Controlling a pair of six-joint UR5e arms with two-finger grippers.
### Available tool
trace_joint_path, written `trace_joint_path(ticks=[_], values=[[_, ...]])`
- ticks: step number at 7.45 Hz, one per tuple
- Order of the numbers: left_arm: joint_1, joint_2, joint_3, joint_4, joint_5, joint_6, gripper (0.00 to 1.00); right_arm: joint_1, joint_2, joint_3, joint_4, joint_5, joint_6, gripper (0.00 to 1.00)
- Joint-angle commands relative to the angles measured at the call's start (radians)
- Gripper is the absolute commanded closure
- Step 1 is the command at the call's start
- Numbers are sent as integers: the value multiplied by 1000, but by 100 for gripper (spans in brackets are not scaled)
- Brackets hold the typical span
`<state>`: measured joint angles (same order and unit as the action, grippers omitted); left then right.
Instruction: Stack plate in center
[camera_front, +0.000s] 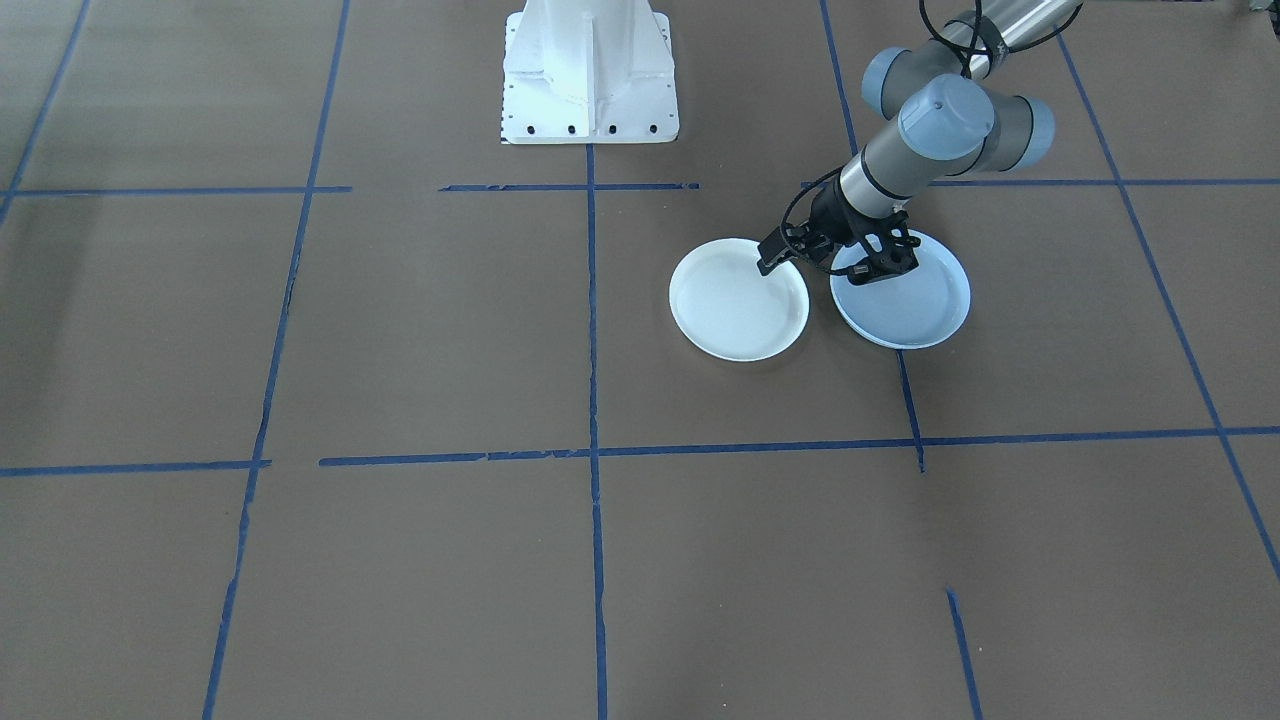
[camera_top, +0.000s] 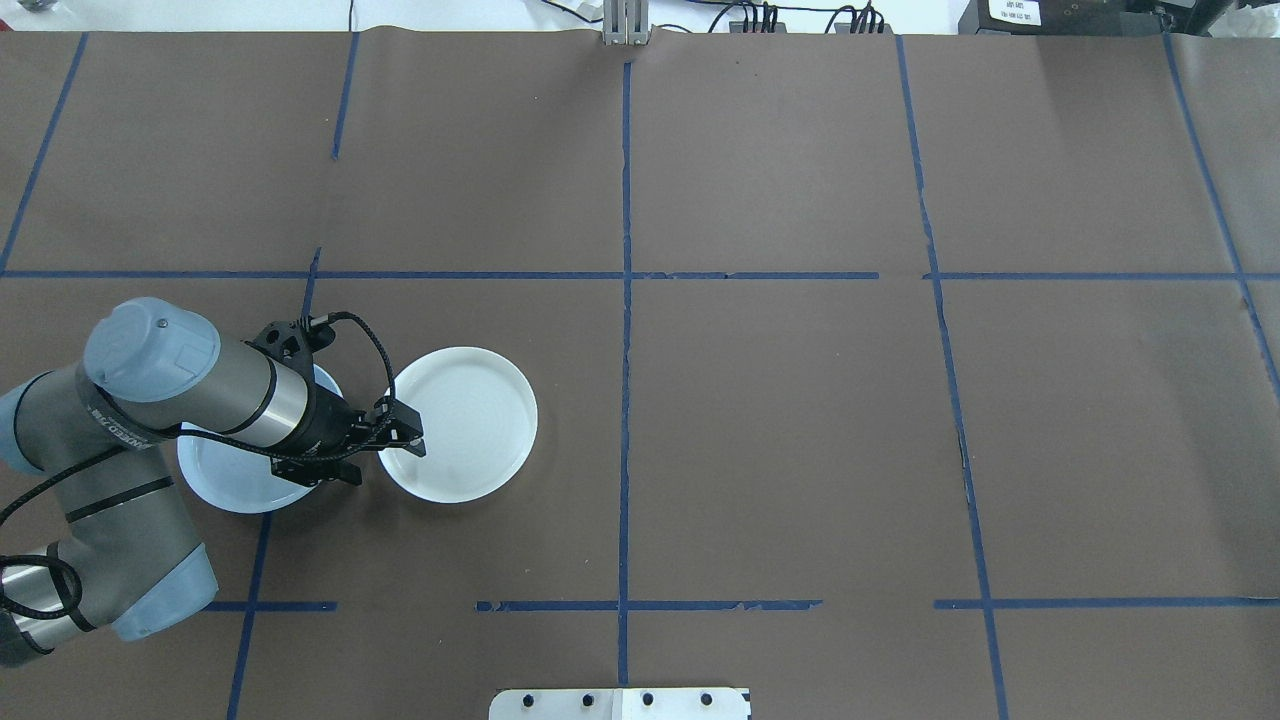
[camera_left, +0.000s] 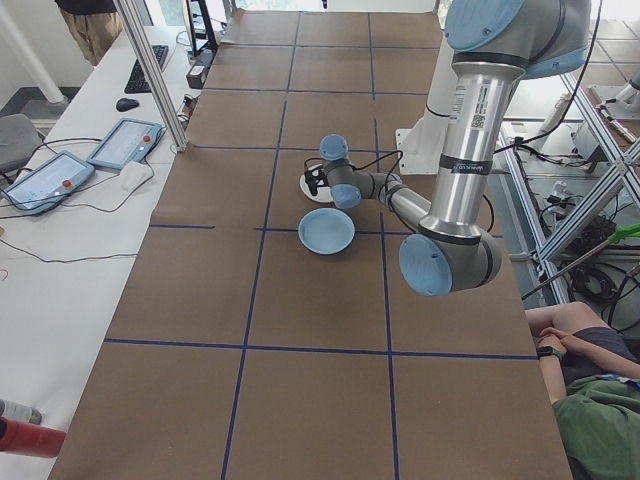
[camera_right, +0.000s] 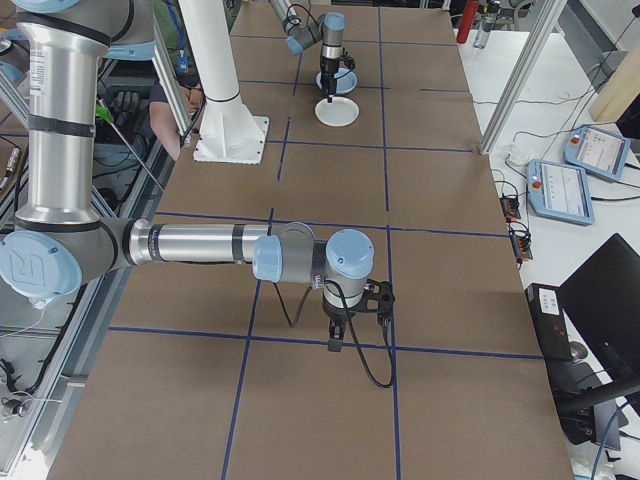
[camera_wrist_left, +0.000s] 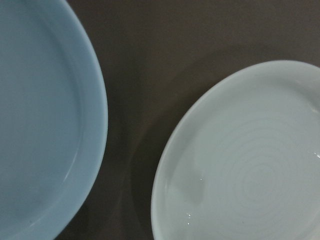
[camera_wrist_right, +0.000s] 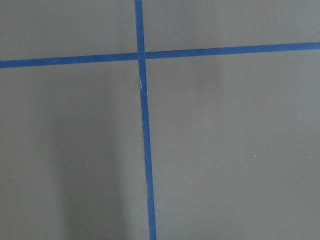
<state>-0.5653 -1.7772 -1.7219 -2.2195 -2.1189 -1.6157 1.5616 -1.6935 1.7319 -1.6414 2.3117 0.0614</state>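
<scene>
Brown paper with blue tape lines (camera_top: 626, 300) is covering the desk (camera_top: 800, 450). I'm seeing the left gripper (camera_top: 385, 448) hovering, jaws apart, straddling the white ringed plate's (camera_top: 470, 425) rim; the pale blue-grey plate (camera_top: 225, 475) is sitting just beside, toward the desk's left edge. Right gripper (camera_right: 345, 325): can't tell.

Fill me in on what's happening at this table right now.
The left gripper is low over two plates that lie side by side, apart, on the brown table: a blue plate and a white plate with faint rings. Its jaws are open and hold nothing, one jaw over the white plate's near rim. No plate is stacked yet. The right arm waits far off, over bare table and blue tape; whether its jaws are open cannot be told.
</scene>
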Motion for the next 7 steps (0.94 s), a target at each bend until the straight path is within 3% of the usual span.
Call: trace_joint_path(ticks=[1, 2, 4, 5, 7], values=[[-1, -2, 2, -2, -7, 3, 72, 0, 0, 0, 0, 0, 0, 0], [-1, -1, 1, 0, -9, 3, 100, 0, 0, 0, 0, 0, 0, 0], [-8, 2, -17, -2, -10, 7, 100, 0, 0, 0, 0, 0, 0, 0], [-24, 2, -28, -6, -38, 10, 100, 0, 0, 0, 0, 0, 0, 0], [-146, 19, -71, -8, -189, 87, 100, 2, 0, 0, 0, 0, 0, 0]])
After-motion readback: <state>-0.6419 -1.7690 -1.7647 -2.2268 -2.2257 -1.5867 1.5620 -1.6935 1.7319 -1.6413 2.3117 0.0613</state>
